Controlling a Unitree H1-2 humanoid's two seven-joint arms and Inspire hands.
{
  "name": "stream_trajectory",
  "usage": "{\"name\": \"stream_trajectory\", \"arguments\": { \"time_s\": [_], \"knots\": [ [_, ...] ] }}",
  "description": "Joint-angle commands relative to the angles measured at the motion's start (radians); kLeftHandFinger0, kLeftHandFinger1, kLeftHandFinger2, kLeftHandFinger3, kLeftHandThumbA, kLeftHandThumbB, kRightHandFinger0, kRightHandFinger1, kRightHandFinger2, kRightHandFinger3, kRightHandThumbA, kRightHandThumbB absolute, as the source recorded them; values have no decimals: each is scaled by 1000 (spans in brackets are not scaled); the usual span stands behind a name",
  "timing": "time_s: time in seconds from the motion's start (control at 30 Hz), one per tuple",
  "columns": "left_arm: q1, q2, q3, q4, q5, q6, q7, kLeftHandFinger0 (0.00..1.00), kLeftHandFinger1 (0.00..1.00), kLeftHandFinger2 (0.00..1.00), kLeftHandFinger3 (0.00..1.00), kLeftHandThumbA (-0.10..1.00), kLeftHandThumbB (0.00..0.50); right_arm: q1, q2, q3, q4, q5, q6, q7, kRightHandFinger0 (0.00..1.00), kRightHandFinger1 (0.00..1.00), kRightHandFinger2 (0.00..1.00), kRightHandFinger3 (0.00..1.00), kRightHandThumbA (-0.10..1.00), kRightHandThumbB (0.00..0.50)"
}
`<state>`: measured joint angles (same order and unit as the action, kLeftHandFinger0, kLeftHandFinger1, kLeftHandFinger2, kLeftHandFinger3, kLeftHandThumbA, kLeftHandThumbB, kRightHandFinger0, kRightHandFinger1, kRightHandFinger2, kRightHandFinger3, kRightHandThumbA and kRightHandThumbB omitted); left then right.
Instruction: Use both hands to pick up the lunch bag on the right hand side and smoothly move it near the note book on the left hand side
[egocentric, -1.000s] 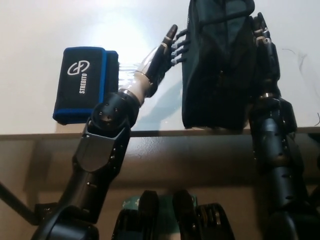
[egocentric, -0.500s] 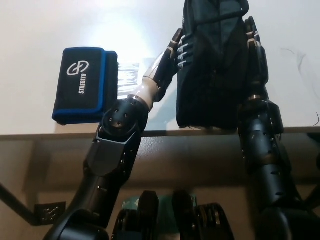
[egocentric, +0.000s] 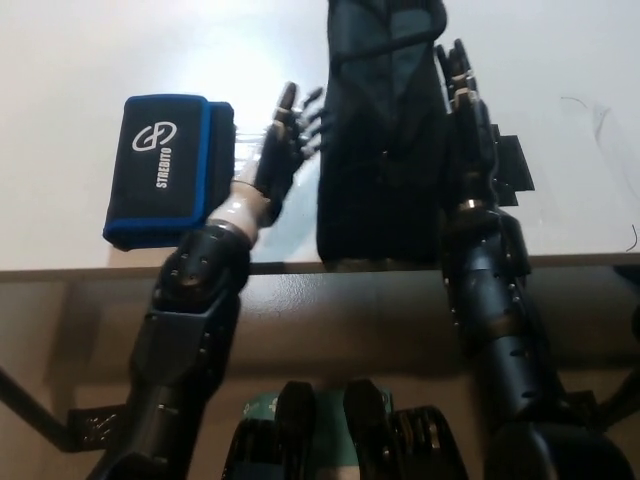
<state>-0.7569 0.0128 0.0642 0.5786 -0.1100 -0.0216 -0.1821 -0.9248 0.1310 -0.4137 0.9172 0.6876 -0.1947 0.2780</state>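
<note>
My left palm (egocentric: 283, 150) is a little off the left side of the lunch bag (egocentric: 385, 150), fingers spread and pointing up, fingertips touching the fabric. My right hand (egocentric: 467, 120) is pressed flat on the bag's right side, fingers straight up along it. So the bag is between both palms but not squeezed, neither hand curled around it. Bag is upright, dark, its bottom edge near the front edge of the tabletop (egocentric: 80, 50); can't tell if it's lifted clear or resting. The blue-trimmed black notebook (egocentric: 165, 170) lies just outboard of my left hand, close to the wrist, not touching the bag. Some thin clear thing sits between notebook and left hand, too blurred to identify.
</note>
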Motion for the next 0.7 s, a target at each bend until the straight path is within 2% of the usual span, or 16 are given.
{"name": "stream_trajectory", "arguments": {
  "time_s": [0.0,0.2,0.43,0.67],
  "knots": [
    [-29,29,36,-54,-54,-14,-7,1000,1000,1000,1000,1000,331,-74,28,22,15,-8,-10,39,1000,1000,1000,1000,1000,282],
    [-16,60,58,-91,-67,-1,-15,1000,1000,1000,1000,1000,315,-90,43,31,45,-18,-16,39,1000,1000,1000,1000,1000,267],
    [-12,81,53,-119,-71,25,-23,1000,1000,1000,1000,1000,351,-110,68,38,76,-24,-22,46,1000,1000,1000,1000,1000,284],
    [-19,83,53,-129,-77,21,-19,1000,1000,1000,1000,1000,347,-119,93,49,73,-28,-23,54,1000,1000,1000,1000,1000,297]
  ]
}}
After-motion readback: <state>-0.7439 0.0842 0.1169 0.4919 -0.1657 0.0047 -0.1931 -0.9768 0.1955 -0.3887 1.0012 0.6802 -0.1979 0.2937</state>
